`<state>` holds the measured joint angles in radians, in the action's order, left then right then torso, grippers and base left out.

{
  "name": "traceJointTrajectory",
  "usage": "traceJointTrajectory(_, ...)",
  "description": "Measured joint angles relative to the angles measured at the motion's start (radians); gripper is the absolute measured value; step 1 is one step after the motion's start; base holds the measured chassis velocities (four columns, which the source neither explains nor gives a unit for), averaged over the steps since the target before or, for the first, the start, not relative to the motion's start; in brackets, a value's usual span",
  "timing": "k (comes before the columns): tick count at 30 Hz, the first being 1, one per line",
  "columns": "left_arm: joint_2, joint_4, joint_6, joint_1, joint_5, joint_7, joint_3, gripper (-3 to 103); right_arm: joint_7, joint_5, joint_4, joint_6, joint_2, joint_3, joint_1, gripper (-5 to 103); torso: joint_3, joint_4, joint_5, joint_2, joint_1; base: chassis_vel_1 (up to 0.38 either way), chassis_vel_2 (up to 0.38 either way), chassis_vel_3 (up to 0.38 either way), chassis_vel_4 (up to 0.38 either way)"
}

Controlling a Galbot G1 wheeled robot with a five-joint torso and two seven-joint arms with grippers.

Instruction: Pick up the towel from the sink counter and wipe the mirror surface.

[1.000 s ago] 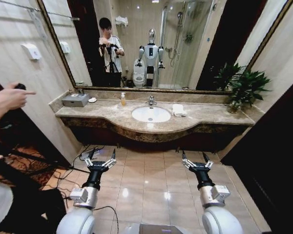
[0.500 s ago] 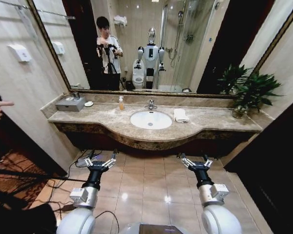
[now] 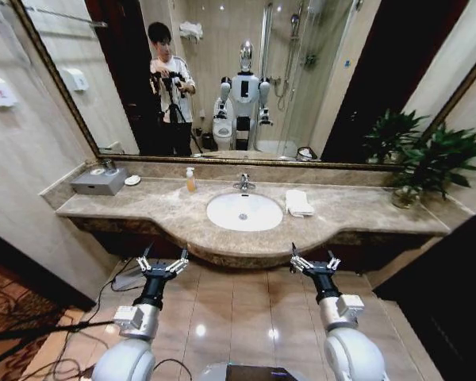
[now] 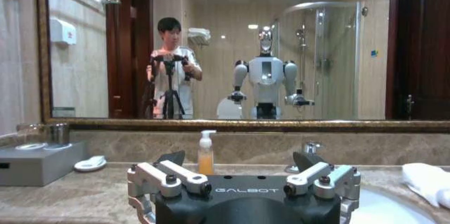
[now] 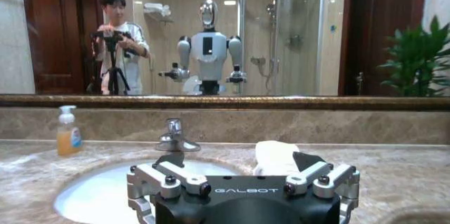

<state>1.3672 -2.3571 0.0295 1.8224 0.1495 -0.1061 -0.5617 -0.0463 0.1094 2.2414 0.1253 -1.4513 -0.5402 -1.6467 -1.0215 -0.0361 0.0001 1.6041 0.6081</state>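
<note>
A folded white towel [image 3: 298, 202] lies on the sink counter [image 3: 357, 213], just right of the oval white basin [image 3: 243, 212]. It also appears as the towel [image 5: 274, 156] beyond my right gripper and as the towel [image 4: 427, 182] at the edge of the left wrist view. The wide mirror [image 3: 222, 71] with its dark gold frame spans the wall above the counter. My left gripper [image 3: 162, 263] and right gripper [image 3: 310, 258] both hang open, low in front of the counter's curved edge, holding nothing.
A chrome faucet [image 3: 243, 183], an orange soap bottle [image 3: 190, 180] and a grey box [image 3: 100, 181] stand on the counter. A potted plant [image 3: 428, 159] sits at the right end. Cables [image 3: 103, 294] lie on the tiled floor at the left.
The whole picture has shifted and the counter looms larger and lower, so the camera has moved closer. Both grippers keep the same open pose. The hand at the left edge has dropped out of view.
</note>
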Motion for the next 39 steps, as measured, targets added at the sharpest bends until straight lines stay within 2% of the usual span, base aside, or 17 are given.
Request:
traceJointTrajectory(5, 0.0, 0.0, 0.0, 0.0, 0.0, 0.0, 0.0, 100, 0.0, 0.018, -0.045, 0.028, 0.006, -0.012, 0.073, 100, 0.0, 0.0, 0.0, 0.0, 0.0, -0.138, 0.133, 0.125, -0.083)
traceJointTrajectory(10, 0.0, 0.0, 0.0, 0.0, 0.0, 0.0, 0.0, 100, -0.002, 0.085, -0.138, 0.142, 0.032, -0.049, 0.252, 100, 0.0, 0.0003, 0.0001, 0.0, -0.001, -0.002, 0.012, -0.004, 0.003)
traceJointTrajectory(11, 0.0, 0.0, 0.0, 0.0, 0.0, 0.0, 0.0, 100, -0.002, 0.085, -0.138, 0.142, 0.032, -0.049, 0.252, 100, 0.0, 0.0003, 0.0001, 0.0, -0.001, 0.065, -0.021, -0.04, -0.001)
traceJointTrajectory(15, 0.0, 0.0, 0.0, 0.0, 0.0, 0.0, 0.0, 100, -0.035, 0.164, -0.255, 0.209, 0.117, -0.024, 0.424, 100, 0.0, -0.0003, 0.0001, 0.0, -0.001, 0.052, -0.016, -0.04, 0.049)
traceJointTrajectory(25, 0.0, 0.0, 0.0, 0.0, 0.0, 0.0, 0.0, 100, 0.004, 0.247, -0.543, 0.246, 0.245, 0.032, 0.668, 100, 0.0, 0.0004, 0.0003, 0.0, 0.0, 0.006, -0.003, -0.005, 0.01)
traceJointTrajectory(28, 0.0, 0.0, 0.0, 0.0, 0.0, 0.0, 0.0, 100, 0.004, 0.317, -0.738, 0.257, 0.289, 0.107, 0.844, 100, 0.0, 0.0001, -0.0001, 0.0, 0.0, 0.0, 0.0, 0.0, 0.0)
traceJointTrajectory(29, 0.0, 0.0, 0.0, 0.0, 0.0, 0.0, 0.0, 100, 0.004, 0.317, -0.738, 0.257, 0.289, 0.107, 0.844, 100, 0.0, 0.0001, -0.0001, 0.0, 0.0, 0.0, 0.0, 0.0, 0.0)
traceJointTrajectory(31, 0.0, 0.0, 0.0, 0.0, 0.0, 0.0, 0.0, 100, 0.002, 0.37, -0.853, 0.257, 0.315, 0.18, 0.948, 100, 0.0, -0.0003, -0.0001, 0.0, 0.0, 0.0, 0.0, 0.0, 0.0)
traceJointTrajectory(32, 0.0, 0.0, 0.0, 0.0, 0.0, 0.0, 0.0, 100, 0.002, 0.37, -0.853, 0.257, 0.315, 0.18, 0.948, 100, 0.0, -0.0003, -0.0001, 0.0, 0.0, 0.0, 0.0, 0.0, 0.0)
traceJointTrajectory(35, 0.0, 0.0, 0.0, 0.0, 0.0, 0.0, 0.0, 100, 0.001, 0.441, -0.968, 0.277, 0.342, 0.281, 1.041, 100, 0.0, 0.0001, -0.0002, 0.0, 0.0, 0.0, 0.0, 0.0, 0.0)
traceJointTrajectory(39, 0.0, 0.0, 0.0, 0.0, 0.0, 0.0, 0.0, 100, -0.003, 0.46, -1.08, 0.281, 0.348, 0.351, 1.099, 100, 0.0, 0.0001, 0.0, 0.0, 0.0, 0.0, 0.0, 0.0, 0.0)
